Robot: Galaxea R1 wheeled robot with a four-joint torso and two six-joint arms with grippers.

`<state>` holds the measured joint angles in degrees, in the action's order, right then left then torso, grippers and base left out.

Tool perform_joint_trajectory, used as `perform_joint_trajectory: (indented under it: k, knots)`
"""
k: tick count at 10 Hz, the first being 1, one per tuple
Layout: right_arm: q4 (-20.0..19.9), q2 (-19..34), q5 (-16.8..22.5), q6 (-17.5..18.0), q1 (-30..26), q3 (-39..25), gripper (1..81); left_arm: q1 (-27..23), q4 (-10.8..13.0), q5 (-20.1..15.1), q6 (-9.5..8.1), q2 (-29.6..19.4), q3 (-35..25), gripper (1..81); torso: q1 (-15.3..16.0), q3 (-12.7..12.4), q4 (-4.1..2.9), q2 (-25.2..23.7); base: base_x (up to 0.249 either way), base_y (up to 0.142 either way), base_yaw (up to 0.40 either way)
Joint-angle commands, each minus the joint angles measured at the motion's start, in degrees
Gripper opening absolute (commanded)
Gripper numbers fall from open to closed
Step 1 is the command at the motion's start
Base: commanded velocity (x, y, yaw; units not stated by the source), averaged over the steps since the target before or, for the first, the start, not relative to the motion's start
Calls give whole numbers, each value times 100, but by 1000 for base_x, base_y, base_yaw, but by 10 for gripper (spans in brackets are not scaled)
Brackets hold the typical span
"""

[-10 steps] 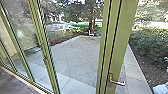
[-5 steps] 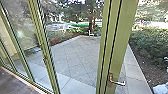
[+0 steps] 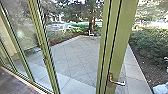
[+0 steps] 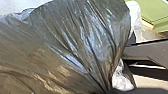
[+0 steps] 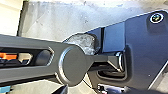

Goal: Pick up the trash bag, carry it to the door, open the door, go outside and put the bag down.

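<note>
Your glossy, dark plastic trash bag (image 4: 82, 42) spreads before the left wrist camera, its pleats converging on one gathered spot, likely because its weight hangs from the left tool; you can't confirm that grip, nor tell the right tool's state. The right wrist is beside the robot's wide dark plate (image 5: 142, 45), probably tucked in for driving. Lower right in the head view, the metal lever handle (image 3: 118, 82) on the green upright frame (image 3: 120, 45) is untouched.

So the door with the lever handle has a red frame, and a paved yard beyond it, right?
Not quite: the head view shows the frame is green, not red. The lever handle and the paved yard beyond are as you say.
</note>
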<state>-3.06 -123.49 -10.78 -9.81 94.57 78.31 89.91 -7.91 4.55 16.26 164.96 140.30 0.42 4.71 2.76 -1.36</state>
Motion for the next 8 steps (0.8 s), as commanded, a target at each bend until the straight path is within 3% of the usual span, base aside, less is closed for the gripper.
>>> perform_joint_trajectory:
  k: [1, 8]
  knots:
    - [69, 883, 243, -21, -303, -948, 811, -162, 9, -358, 17, -16, -55, 10, 0, 0, 0, 0, 0, 0, 0]
    - [-115, 2255, 339, -21, -1093, -2242, 811, -178, -9, -358, 9, 116, 199, 10, 0, 0, 0, 0, 0, 0, 0]
